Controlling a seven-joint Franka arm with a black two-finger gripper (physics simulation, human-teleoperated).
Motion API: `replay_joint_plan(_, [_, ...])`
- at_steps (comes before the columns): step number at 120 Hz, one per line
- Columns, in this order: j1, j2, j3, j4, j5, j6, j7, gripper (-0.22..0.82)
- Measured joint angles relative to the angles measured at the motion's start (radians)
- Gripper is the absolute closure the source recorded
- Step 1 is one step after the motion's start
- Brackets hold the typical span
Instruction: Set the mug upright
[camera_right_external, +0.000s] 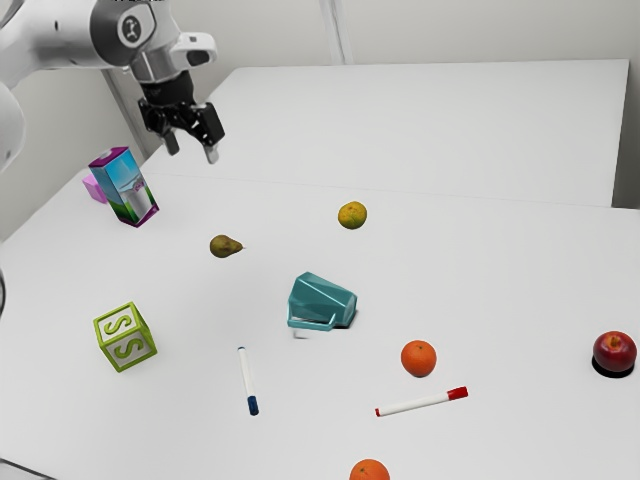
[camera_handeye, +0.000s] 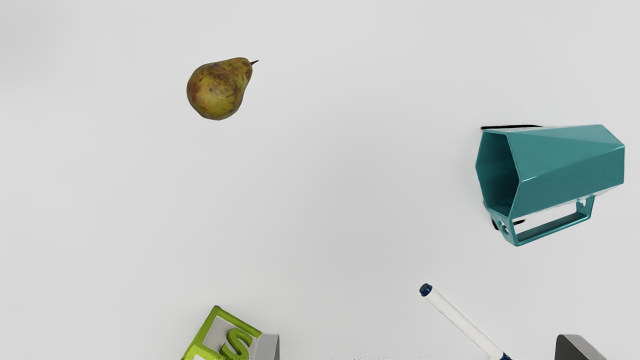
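High above the table at the exterior view's upper left hangs my gripper (camera_right_external: 192, 152), its two fingers apart with nothing between them. In the wrist view the fingertips of the gripper (camera_handeye: 417, 347) stand wide apart. A teal faceted mug (camera_right_external: 322, 300) lies on its side near the middle of the table, well away from and below the gripper. The wrist view has the mug (camera_handeye: 565, 167) with its open mouth facing the pear's side and its handle toward the blue-capped marker.
Around the mug are a pear (camera_right_external: 225, 246), a yellow-green fruit (camera_right_external: 352, 215), an orange (camera_right_external: 418, 358), a blue-capped marker (camera_right_external: 248, 380) and a red-capped marker (camera_right_external: 420, 402). Farther off are a green letter block (camera_right_external: 126, 337), a carton (camera_right_external: 125, 187) and an apple (camera_right_external: 614, 352).
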Motion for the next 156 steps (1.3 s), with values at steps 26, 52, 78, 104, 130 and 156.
replay_joint_plan(26, [0.001,-0.011,0.02,-0.111,-0.06,0.023,0.004,0.0])
replay_joint_plan(52, [0.0,-0.008,0.083,-0.312,-0.339,0.08,0.006,0.0])
replay_joint_plan(78, [0.003,0.046,0.112,-0.401,-0.533,0.098,0.044,0.0])
replay_joint_plan(104, [0.001,0.094,0.097,-0.42,-0.611,0.13,0.071,0.0])
replay_joint_plan(130, [0.0,0.136,0.063,-0.422,-0.703,0.174,0.089,0.0])
replay_joint_plan(156, [-0.001,0.16,0.042,-0.423,-0.755,0.211,0.1,0.0])
